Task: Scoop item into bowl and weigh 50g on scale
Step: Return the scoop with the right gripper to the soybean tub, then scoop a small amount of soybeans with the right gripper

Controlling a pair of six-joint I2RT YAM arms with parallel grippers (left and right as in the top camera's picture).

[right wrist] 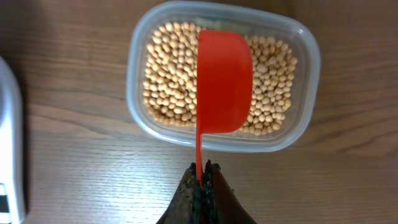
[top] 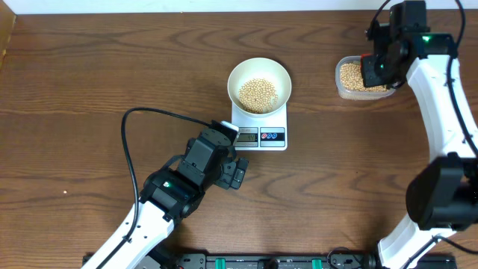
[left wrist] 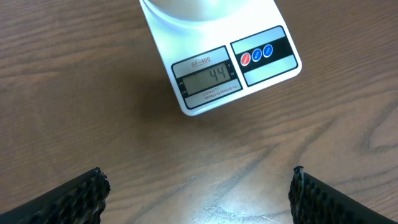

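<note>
A white bowl (top: 259, 81) holding pale tan beans (top: 258, 94) stands on the white scale (top: 263, 134). The scale (left wrist: 224, 68) shows in the left wrist view with its display reading 44. My left gripper (left wrist: 198, 196) is open and empty over bare table just in front of the scale. My right gripper (right wrist: 203, 171) is shut on the handle of a red scoop (right wrist: 222, 81). The scoop hangs over a clear plastic tub (right wrist: 306, 81) full of beans (right wrist: 168, 74), its outer side facing the camera. The tub (top: 340, 82) sits at the far right in the overhead view.
A black cable (top: 128, 157) loops over the table left of my left arm. The table's far edge (top: 187, 10) runs along the top. The scale's edge (right wrist: 9, 137) shows at the left of the right wrist view.
</note>
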